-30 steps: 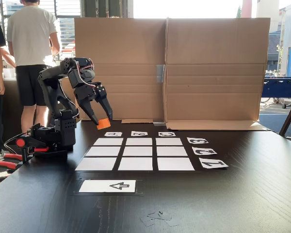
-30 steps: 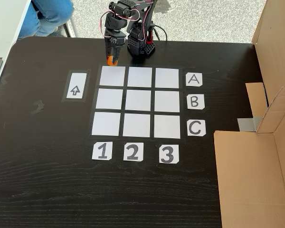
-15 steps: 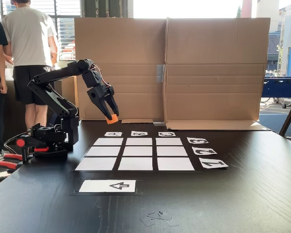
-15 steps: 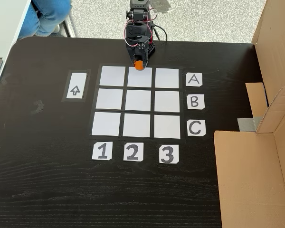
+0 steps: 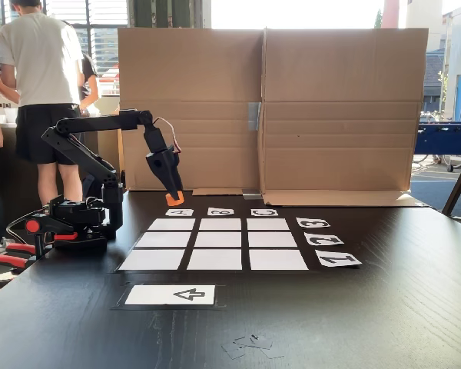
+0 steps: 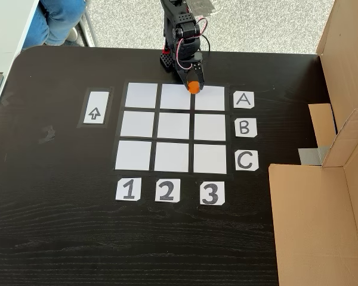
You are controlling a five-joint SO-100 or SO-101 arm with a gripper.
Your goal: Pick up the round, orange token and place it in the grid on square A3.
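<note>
We judged the carry step to be in hand: the gripper [image 6: 193, 85] had its fingers clamped on the token [image 6: 193, 87], which hung above the table [image 6: 59, 226] rather than resting on it. In the top-down fixed view the token sat over the far edge of the grid [image 6: 173, 127], about at the dark gap between the middle and right cells of the far row, just left of square A3 [image 6: 210, 98]. In the low fixed view the arm reached out level from its base at the left, and the gripper [image 5: 174, 200] pointed down with the token [image 5: 174, 199] showing orange at its tip, above the lettered cards; how high it hung there we could not tell exactly.

The next move, as we saw it, called for a small shift to the right in the top-down view, toward the A card [image 6: 243, 100], until the token was centred over the corner cell, then a lowering and a release. A cardboard screen [image 5: 269, 108] stood behind the table, and people stood at the far left.
</note>
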